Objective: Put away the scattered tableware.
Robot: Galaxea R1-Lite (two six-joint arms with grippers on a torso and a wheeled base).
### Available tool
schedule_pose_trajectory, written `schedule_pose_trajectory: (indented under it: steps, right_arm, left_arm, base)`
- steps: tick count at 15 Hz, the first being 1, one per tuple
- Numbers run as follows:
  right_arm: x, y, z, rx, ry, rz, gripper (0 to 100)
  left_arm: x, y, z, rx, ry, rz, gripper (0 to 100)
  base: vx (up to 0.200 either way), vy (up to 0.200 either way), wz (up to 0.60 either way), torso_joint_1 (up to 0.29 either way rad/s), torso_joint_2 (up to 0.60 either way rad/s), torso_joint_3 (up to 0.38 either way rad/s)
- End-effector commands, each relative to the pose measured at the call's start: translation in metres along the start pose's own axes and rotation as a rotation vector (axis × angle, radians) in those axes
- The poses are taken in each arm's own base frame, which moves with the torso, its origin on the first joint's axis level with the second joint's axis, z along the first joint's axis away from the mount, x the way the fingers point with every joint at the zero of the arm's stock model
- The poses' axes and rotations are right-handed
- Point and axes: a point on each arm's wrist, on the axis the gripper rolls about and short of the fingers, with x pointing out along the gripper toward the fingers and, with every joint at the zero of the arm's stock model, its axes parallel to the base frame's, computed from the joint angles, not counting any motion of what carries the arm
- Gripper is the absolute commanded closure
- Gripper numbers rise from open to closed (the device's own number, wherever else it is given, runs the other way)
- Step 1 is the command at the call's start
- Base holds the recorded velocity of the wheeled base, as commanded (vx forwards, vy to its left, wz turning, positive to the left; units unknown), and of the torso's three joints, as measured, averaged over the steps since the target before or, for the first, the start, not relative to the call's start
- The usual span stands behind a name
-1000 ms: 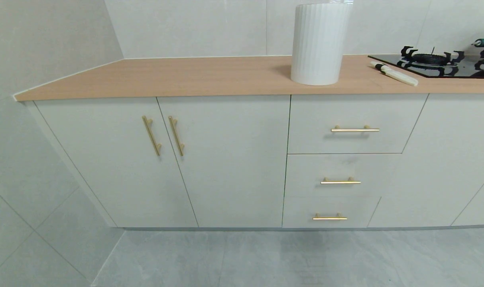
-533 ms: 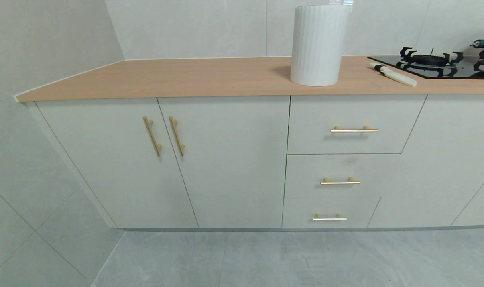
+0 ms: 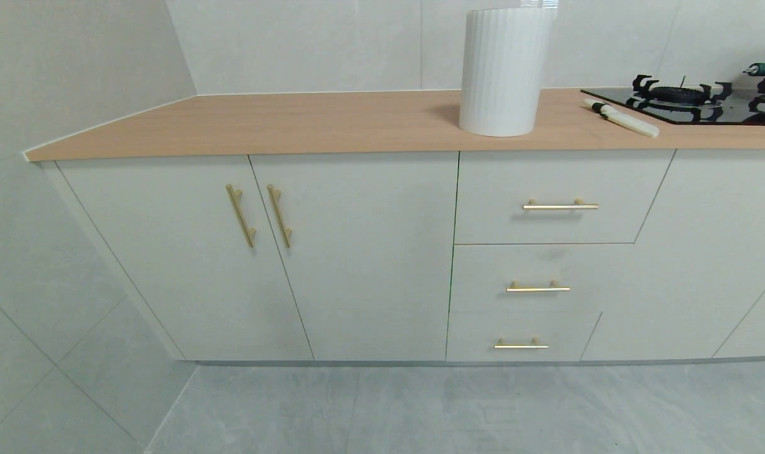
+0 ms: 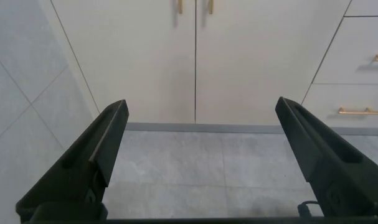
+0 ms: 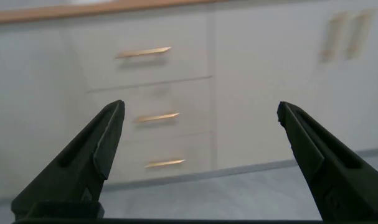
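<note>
A cream utensil with a dark end (image 3: 622,118) lies on the wooden countertop (image 3: 294,123), between a tall white ribbed container (image 3: 502,69) and the gas hob (image 3: 691,101). My left gripper (image 4: 201,104) is open with nothing between its fingers; it is held low, facing the foot of the double cabinet doors (image 4: 195,56) and the floor. My right gripper (image 5: 200,107) is also open and holds nothing; it faces the stack of three drawers (image 5: 145,87) from some way off.
Below the counter are two cabinet doors with gold handles (image 3: 256,214) and three drawers with gold handles (image 3: 560,205), all closed. A tiled wall (image 3: 55,189) closes off the left. Grey floor tiles (image 3: 420,410) lie in front of the cabinets.
A dark part that showed at the right edge of the head view a second ago has left that view. The head camera has shifted very slightly.
</note>
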Motion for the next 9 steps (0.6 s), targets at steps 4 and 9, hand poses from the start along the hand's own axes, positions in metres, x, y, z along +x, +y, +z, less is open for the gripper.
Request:
schedule_pose_trajectory:
  steps: [4, 9]
  right_arm:
    - [0.0066, -0.0006, -0.0400, -0.014, 0.138, 0.064, 0]
    - [0.0064, -0.0009, -0.0412, -0.058, 0.148, 0.054, 0]
  left_arm:
    - [0.0001, 0.0000, -0.0001, -0.002, 0.001, 0.001, 0]
    - [0.0001, 0.0000, -0.0001, -0.002, 0.001, 0.001, 0]
  base:
    - [0.000, 0.000, 0.00, 0.000, 0.00, 0.000]
    - [0.000, 0.000, 0.00, 0.000, 0.00, 0.000]
